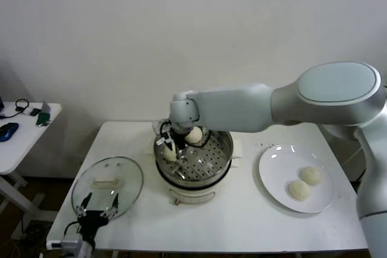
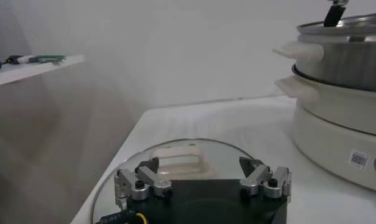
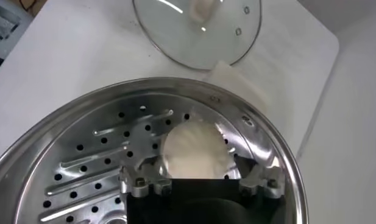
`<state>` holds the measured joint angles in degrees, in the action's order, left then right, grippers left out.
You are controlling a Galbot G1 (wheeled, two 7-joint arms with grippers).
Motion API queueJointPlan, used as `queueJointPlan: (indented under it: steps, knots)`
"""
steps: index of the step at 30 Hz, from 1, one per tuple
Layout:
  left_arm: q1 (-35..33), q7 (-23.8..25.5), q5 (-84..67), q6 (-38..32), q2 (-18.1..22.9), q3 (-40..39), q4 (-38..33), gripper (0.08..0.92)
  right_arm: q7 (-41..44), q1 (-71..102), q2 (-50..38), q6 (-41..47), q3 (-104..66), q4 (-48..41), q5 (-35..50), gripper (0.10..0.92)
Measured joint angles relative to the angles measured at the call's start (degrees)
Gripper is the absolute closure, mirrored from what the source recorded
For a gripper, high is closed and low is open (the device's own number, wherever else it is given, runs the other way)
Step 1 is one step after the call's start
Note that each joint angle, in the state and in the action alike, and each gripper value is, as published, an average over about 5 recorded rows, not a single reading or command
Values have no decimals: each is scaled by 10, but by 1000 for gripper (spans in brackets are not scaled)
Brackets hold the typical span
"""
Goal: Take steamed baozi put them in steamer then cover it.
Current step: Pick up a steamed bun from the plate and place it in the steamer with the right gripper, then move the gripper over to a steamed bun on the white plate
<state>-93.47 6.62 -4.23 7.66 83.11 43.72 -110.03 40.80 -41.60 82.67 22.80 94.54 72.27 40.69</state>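
While the right gripper [image 3: 200, 181] is standing with its jaws spread just above a baozi [image 3: 195, 150] lying on the steamer [image 1: 221, 160] tray, it is best lifting straight up before reaching for the 2 buns [image 1: 305, 183] waiting on the white plate [image 1: 275, 176], the left gripper [image 2: 203, 181] idling wide over the glass cover [image 1: 130, 182]

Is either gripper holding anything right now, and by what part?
Nothing is held. The right gripper stands open astride a baozi resting on the steamer tray; the left gripper is open above the cover.
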Motion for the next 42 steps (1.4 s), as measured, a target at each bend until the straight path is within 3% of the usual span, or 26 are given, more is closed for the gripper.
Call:
queueJointPlan:
  steps: [6, 15, 26, 42]
  knots:
    - [0, 0, 0, 2, 1, -1, -5, 177, 43, -54, -76, -30, 20, 39, -14, 202]
    - [4, -1, -1, 4, 3, -5, -7, 177, 106, -118, -265, -82, 86, 103, -71, 203]
    - [3, 0, 0, 9, 10, -4, -14, 177, 129, -41, -461, -117, 84, 103, -176, 203]
    - [-7, -2, 0, 4, 12, 2, -8, 177, 126, 166, -529, -119, -62, 35, -266, 203]
